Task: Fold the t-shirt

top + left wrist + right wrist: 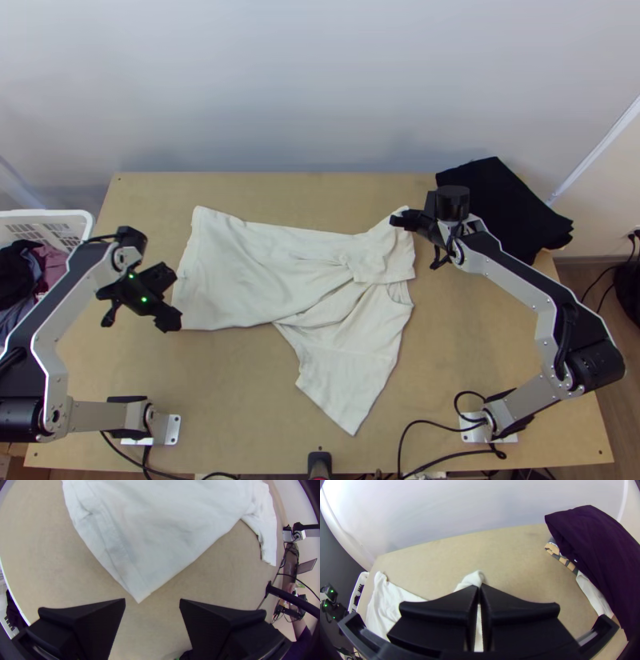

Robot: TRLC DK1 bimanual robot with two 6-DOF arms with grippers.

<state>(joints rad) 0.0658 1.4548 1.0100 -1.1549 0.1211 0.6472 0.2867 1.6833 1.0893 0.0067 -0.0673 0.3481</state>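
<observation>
Pinching shirt (248, 272) corner with right gripper (398, 220) near tabletop's (208, 400) far edge, hovering with left gripper (170, 298) open near left edge

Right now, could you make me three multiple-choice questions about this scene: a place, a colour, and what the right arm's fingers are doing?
1. Where on the table is the dark cloth?
A near left corner
B far right corner
C the middle

2. What colour is the t-shirt?
A red
B black
C white

3. The right arm's fingers are:
A shut on the t-shirt
B wide open
C shut on the dark cloth

Key:
1 B: the top view shows it there.
2 C: its fabric is pale throughout.
3 A: white fabric pokes out between the closed tips.
</observation>
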